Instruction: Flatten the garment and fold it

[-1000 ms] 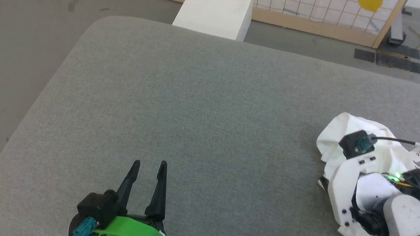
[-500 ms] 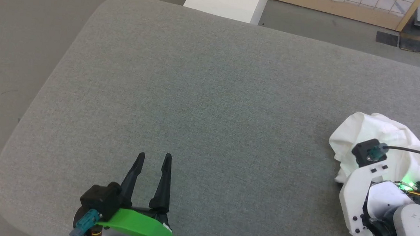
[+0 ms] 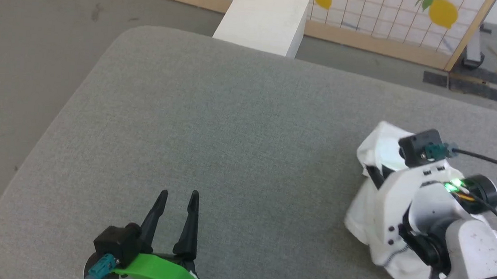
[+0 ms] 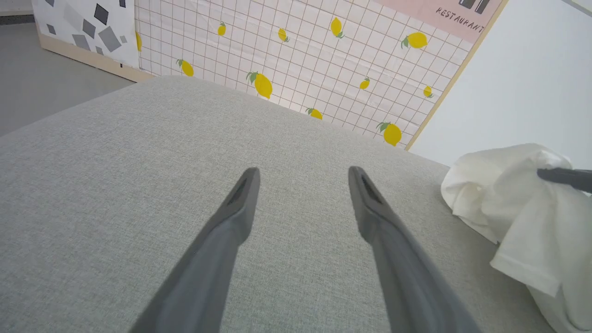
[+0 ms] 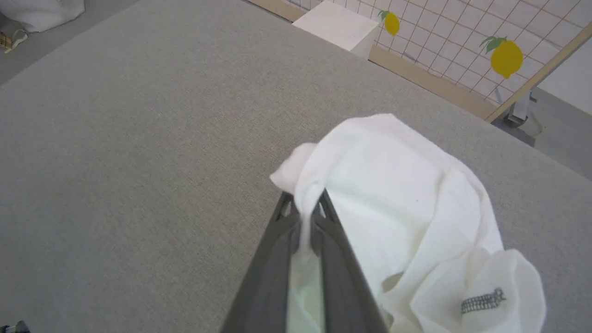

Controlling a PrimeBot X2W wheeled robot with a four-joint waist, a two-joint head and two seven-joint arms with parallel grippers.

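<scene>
The garment (image 5: 393,185) sits crumpled in a white heap at the right side of the grey worktop (image 3: 231,133). The right gripper (image 5: 303,203) pinches a fold at its edge. The left gripper (image 3: 177,194) hovers with fingers spread, well apart from the garment.

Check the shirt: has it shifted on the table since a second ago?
Yes. The shirt, pinched by the right gripper, has come a little to the robot's left, measured against the white box beyond the table.
</scene>
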